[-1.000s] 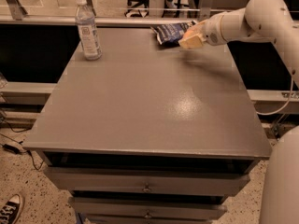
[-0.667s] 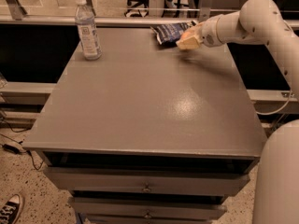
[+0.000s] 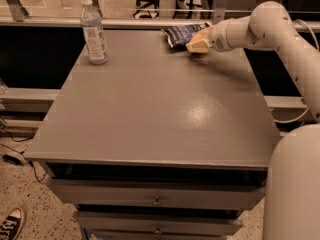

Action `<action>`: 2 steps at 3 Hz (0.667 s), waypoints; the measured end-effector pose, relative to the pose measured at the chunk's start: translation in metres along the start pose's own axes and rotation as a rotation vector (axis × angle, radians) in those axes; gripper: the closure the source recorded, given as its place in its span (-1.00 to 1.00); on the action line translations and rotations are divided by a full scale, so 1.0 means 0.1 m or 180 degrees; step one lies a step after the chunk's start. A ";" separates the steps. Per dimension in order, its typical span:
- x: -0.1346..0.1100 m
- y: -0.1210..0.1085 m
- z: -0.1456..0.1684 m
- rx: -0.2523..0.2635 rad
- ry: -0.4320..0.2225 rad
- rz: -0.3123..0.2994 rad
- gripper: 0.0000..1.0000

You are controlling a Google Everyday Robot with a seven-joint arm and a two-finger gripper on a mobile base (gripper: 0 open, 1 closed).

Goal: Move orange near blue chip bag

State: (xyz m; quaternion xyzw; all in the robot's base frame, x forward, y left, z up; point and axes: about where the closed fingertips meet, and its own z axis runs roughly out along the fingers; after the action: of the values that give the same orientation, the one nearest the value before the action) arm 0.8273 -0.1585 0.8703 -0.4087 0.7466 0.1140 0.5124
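Reaching over the counter [image 3: 150,119] at its far edge, the gripper [image 3: 199,44] sits just beside the blue chip bag [image 3: 179,34], the orange apparently hidden at its tip, though whether it is clamped on anything cannot be told.

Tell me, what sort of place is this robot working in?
Probably an office or lab: a grey table with drawers, rolling chair legs behind, cables on the floor. The gripper is at the far edge beside the blue chip bag.
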 end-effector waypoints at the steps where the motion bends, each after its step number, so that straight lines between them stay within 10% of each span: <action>1: 0.01 0.00 0.02 0.0008 -0.0012 0.0020 -0.90; 2: 0.03 0.00 0.02 0.0011 -0.0012 0.0038 -1.00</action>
State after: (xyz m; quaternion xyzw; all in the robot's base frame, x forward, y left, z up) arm 0.8284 -0.1589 0.8665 -0.4032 0.7482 0.1165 0.5138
